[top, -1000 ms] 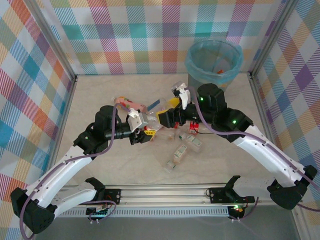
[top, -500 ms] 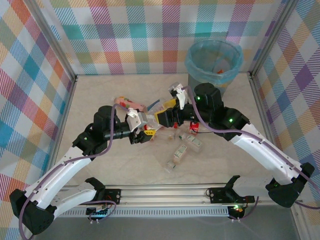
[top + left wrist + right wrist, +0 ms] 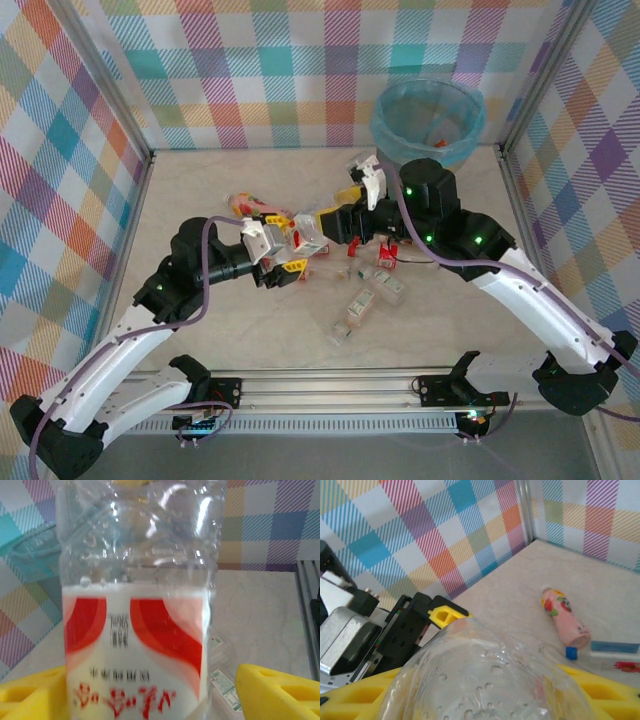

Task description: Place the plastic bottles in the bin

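A clear plastic bottle (image 3: 308, 238) with a red-and-white label hangs above the table's middle, between both grippers. My right gripper (image 3: 330, 224) is shut on it; in the right wrist view its yellow fingers (image 3: 612, 690) press both sides of the bottle (image 3: 490, 680). My left gripper (image 3: 288, 250) stands open around the same bottle (image 3: 135, 645), with a gap showing at its right finger (image 3: 275, 690). The bin (image 3: 400, 150), grey with a light-blue bag, stands at the back right, beyond the right arm.
More bottles lie on the table: a pink one (image 3: 250, 207) (image 3: 565, 617) at the back left, a blue-capped one (image 3: 600, 655) next to it, and several below the right gripper (image 3: 360, 310) (image 3: 388, 285). Checked walls close in on three sides.
The left gripper's jaws have spread apart and that arm has risen slightly. The right gripper has closed on the bottle and risen slightly.
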{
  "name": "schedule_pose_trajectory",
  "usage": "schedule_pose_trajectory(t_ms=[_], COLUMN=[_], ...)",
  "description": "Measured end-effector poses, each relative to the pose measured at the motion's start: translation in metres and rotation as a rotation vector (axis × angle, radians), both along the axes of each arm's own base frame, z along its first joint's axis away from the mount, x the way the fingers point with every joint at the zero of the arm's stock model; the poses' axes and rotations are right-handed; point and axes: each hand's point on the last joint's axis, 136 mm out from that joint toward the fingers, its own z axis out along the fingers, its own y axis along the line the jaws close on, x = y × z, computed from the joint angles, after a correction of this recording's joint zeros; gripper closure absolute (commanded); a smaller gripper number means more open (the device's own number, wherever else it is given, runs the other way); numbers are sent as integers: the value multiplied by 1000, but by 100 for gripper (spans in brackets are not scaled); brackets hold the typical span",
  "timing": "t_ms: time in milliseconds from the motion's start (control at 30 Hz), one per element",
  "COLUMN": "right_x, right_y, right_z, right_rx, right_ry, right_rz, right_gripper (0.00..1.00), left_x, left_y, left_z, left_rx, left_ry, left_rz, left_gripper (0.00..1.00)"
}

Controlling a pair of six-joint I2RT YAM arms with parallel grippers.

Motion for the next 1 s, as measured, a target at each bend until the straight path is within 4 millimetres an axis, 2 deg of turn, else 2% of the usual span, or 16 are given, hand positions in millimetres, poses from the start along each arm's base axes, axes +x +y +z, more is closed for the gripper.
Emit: schedule_pose_trajectory(t_ms=[100, 300, 533, 633, 700, 833, 1000], right_x=[4, 34, 69, 92, 111, 150, 192], right_y=[-8, -34, -74, -94, -110, -134, -145], right_z=[12, 58, 110, 126, 132, 140, 130], right_rx=[-23, -80, -211, -264, -300, -358, -420], right_ry=[-50, -240, -502, -567, -581, -566, -506], right_rz=[-41, -224, -462, -577, -656, -790, -879], right_gripper=[39, 39, 40, 40, 39, 39, 39], left_x=[-2, -5, 7, 11, 19, 51, 93], left_y=[4, 4, -5, -13, -21, -32, -41], left_z=[11, 24, 69, 77, 78, 80, 80], left_rx=[-25, -58, -120, -136, -140, -144, -153], left_ry=[-36, -39, -43, -30, -4, 70, 150], left_rz=[11, 8, 18, 14, 22, 99, 219], left_gripper=[18, 17, 18, 18, 18, 18, 18])
